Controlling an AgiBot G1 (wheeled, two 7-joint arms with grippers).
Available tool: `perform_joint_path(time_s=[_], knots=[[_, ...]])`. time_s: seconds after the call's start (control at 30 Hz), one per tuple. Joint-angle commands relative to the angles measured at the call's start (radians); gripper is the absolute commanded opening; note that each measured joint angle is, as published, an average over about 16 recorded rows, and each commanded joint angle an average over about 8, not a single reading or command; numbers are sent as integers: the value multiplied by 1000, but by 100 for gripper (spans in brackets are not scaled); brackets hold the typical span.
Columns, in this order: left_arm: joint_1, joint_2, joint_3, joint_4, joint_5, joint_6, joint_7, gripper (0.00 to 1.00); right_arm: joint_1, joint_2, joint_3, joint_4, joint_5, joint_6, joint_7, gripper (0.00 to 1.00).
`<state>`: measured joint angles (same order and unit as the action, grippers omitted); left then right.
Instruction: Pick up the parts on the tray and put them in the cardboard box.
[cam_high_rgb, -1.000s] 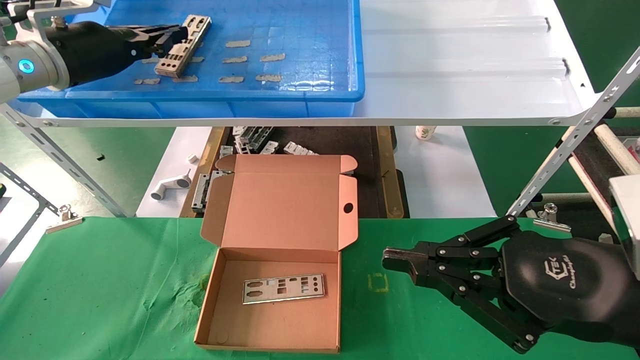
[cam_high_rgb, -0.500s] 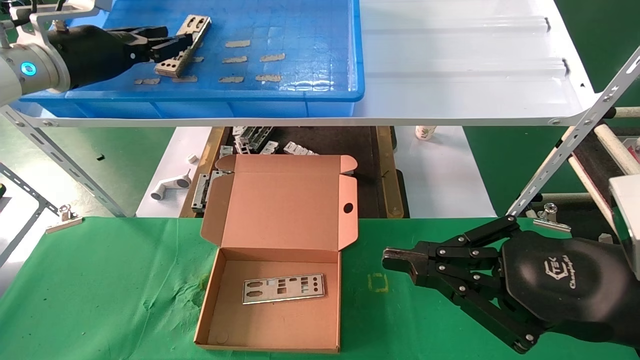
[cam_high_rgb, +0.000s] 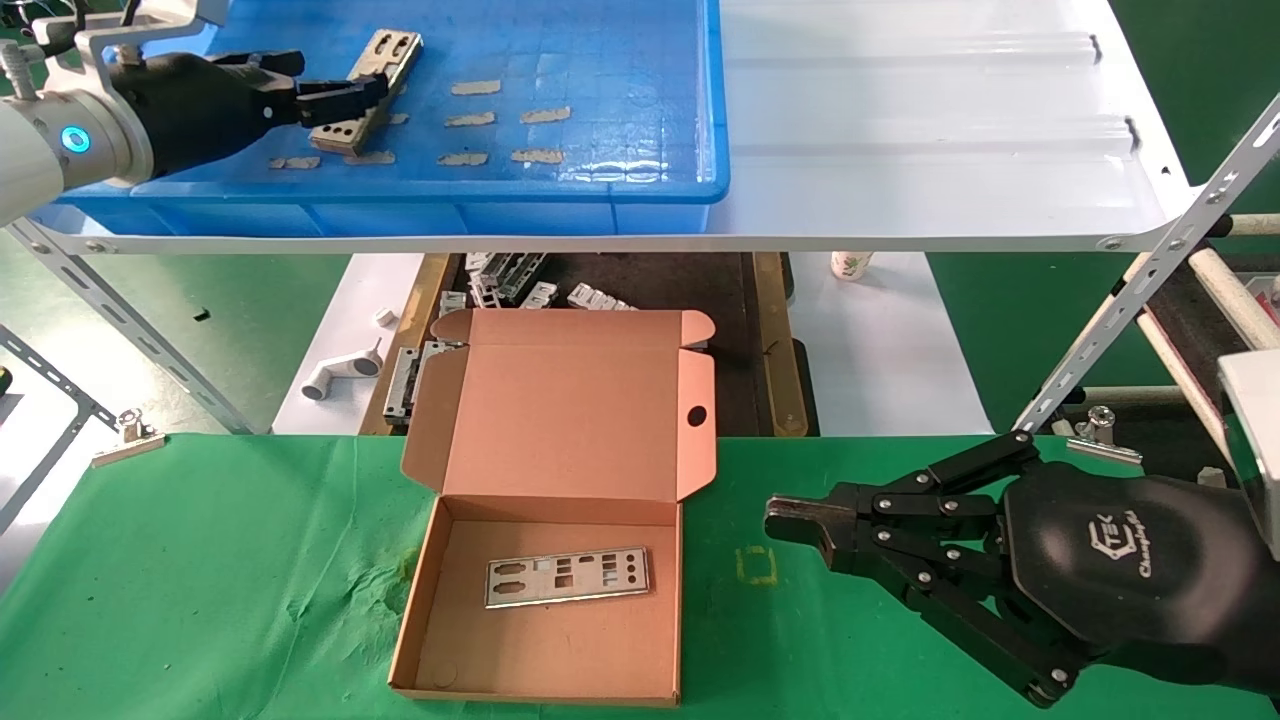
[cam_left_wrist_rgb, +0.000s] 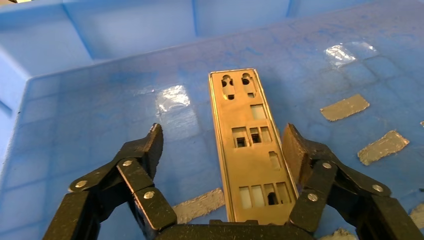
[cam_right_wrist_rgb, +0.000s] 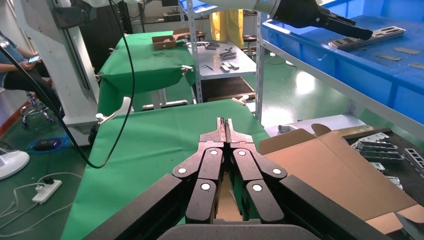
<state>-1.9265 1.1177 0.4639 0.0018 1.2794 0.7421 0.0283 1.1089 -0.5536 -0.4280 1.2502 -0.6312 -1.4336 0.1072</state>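
Since a second ago, your left claw (cam_high_rgb: 372, 90) has moved slightly toward the tray's right side and spread apart. It now sits wide open inside the blue tray (cam_high_rgb: 600, 185), its fingers (cam_left_wrist_rgb: 150, 147) flanking a silver part (cam_left_wrist_rgb: 250, 150) that lies flat on the tray floor, not gripped. Another part (cam_high_rgb: 567, 577) lies flat in the open cardboard box (cam_high_rgb: 545, 640) on the green table (cam_high_rgb: 200, 580). Your right claw (cam_high_rgb: 785, 518) hovers closed and empty, just right of the box.

Punched silver part (cam_left_wrist_rgb: 250, 155) flat in blue tray (cam_high_rgb: 600, 180), another part (cam_high_rgb: 567, 577) inside open cardboard box (cam_high_rgb: 540, 660)
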Motion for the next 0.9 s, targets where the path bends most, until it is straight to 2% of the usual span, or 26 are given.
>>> perform_joint_path(time_s=[0.03,0.23,0.3,0.37,0.53,0.63,0.9], knots=[[0,1,-1,-3,-1,1,1,100,0,0,0,0,0,0,0,0],[2,1,-2,-5,-3,21,1,100,0,0,0,0,0,0,0,0],[2,1,-2,-4,-3,24,0,93,0,0,0,0,0,0,0,0],[2,2,-2,-3,-2,26,-1,78,0,0,0,0,0,0,0,0],[4,4,-1,1,-2,26,-6,20,0,0,0,0,0,0,0,0],[6,5,-1,4,-2,26,-9,2,0,0,0,0,0,0,0,0],[7,6,0,1,0,29,-11,0,0,0,0,0,0,0,0,0]])
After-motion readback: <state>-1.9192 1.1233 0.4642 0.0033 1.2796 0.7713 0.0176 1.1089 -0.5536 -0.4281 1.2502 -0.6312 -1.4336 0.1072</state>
